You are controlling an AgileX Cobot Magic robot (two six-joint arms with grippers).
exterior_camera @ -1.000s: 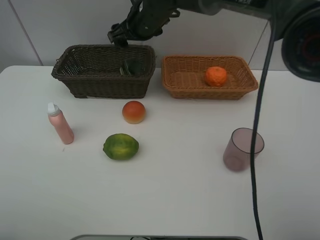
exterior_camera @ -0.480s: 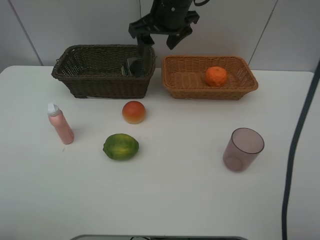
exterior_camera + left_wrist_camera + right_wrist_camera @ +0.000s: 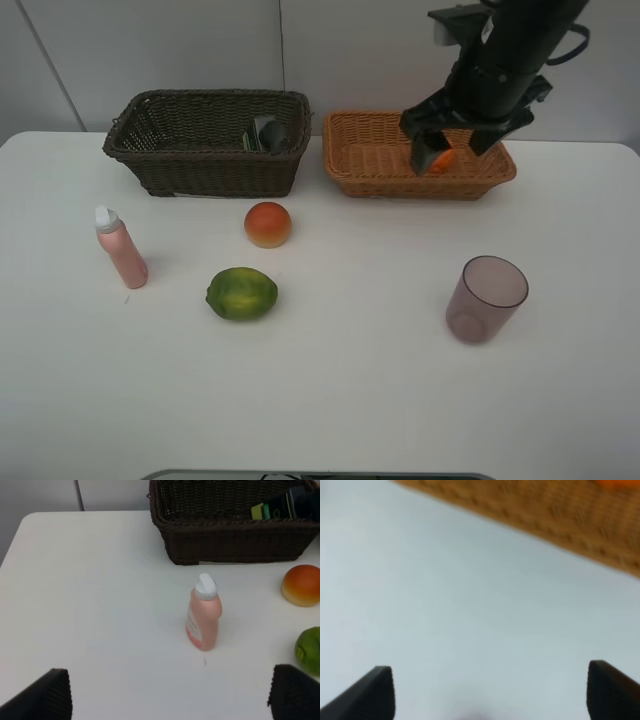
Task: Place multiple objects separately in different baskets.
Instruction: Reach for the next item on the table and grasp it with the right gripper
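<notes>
The dark brown basket (image 3: 200, 170) holds the dark grey pump bottle (image 3: 268, 133) at its right end. My right gripper (image 3: 458, 148) hangs open and empty over the front of the tan basket (image 3: 380, 180), hiding most of the orange mandarin (image 3: 441, 161) inside. On the table stand the pink bottle (image 3: 120, 250), the red-orange fruit (image 3: 267, 223), the green fruit (image 3: 241, 293) and the purple cup (image 3: 485, 298). My left gripper (image 3: 170, 695) is open, well above the table near the pink bottle (image 3: 204, 614). The right wrist view is blurred, showing my right gripper (image 3: 490, 692) and the tan basket (image 3: 545, 515).
A white wall rises right behind both baskets. The table's left edge (image 3: 12, 545) runs well away from the pink bottle. In the left wrist view the dark basket (image 3: 225, 545) and red-orange fruit lie beyond the bottle, the green fruit to its right.
My right arm has swung from above the dark basket's right end across to the tan basket and dropped lower. The objects on the table have not moved.
</notes>
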